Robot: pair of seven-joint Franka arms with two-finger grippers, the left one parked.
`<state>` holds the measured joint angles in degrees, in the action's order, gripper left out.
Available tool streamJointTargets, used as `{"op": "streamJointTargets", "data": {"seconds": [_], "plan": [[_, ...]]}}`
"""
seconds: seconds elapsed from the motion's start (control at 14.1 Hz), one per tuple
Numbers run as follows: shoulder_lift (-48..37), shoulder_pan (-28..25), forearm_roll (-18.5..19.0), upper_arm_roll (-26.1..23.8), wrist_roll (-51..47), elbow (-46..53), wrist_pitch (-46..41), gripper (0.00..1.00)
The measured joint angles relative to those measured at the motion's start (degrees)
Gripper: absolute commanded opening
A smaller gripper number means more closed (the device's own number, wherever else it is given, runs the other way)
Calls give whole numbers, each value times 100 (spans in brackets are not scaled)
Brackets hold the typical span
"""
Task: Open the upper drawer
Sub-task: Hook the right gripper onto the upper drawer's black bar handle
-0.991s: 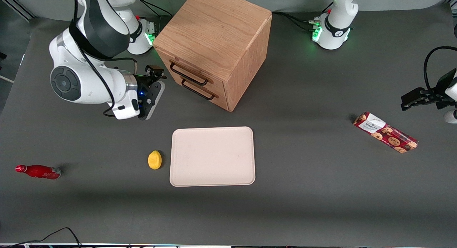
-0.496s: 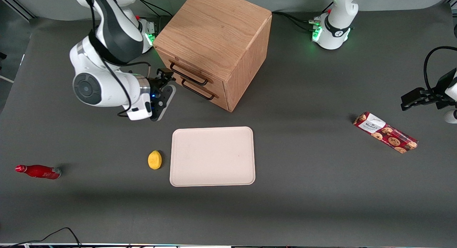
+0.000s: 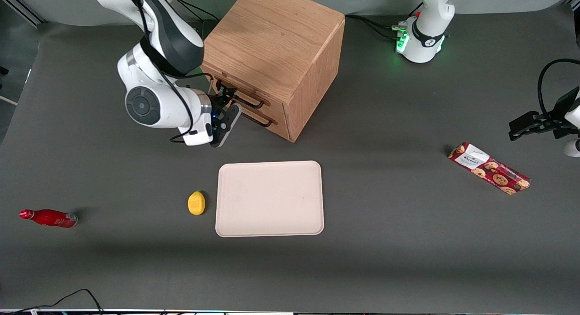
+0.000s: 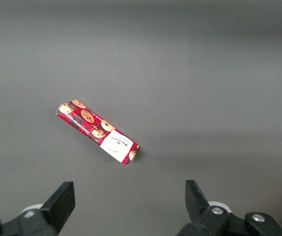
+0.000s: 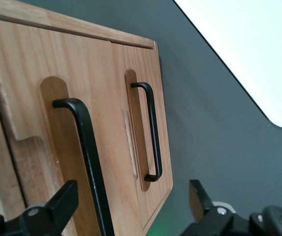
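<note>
The oak cabinet (image 3: 272, 43) stands at the table's back. Its upper drawer (image 3: 247, 94) sits flush in the cabinet front, with a thin black bar handle (image 3: 250, 102). The bottom drawer's matching handle (image 3: 261, 121) lies just below it. My right gripper (image 3: 228, 100) is right in front of the drawer fronts, at the end of the upper handle nearer the working arm. In the right wrist view the gripper (image 5: 131, 209) is open; the upper drawer's handle (image 5: 88, 147) runs between its fingers, close to one finger (image 5: 65, 201), untouched. The bottom handle (image 5: 152, 132) shows beside it.
A pale pink tray (image 3: 270, 198) lies nearer the front camera than the cabinet, with a yellow lemon (image 3: 196, 202) beside it. A red bottle (image 3: 48, 218) lies toward the working arm's end. A red cookie packet (image 3: 489, 168) lies toward the parked arm's end, also in the left wrist view (image 4: 98, 132).
My right arm has edged closer to the cabinet, bringing the gripper from beside the drawer fronts to the upper handle, which now runs untouched between its open fingers. The drawer has not moved.
</note>
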<state>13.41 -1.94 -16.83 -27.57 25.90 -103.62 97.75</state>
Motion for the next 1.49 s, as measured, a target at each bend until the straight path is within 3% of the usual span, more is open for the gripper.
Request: {"op": "streamJointTargets", "data": {"seconds": [0.42, 1.49], "plan": [[-235, 44, -458, -46, -22, -552, 243, 100], [-416, 121, -498, -47, -22, -1069, 725, 100]]}}
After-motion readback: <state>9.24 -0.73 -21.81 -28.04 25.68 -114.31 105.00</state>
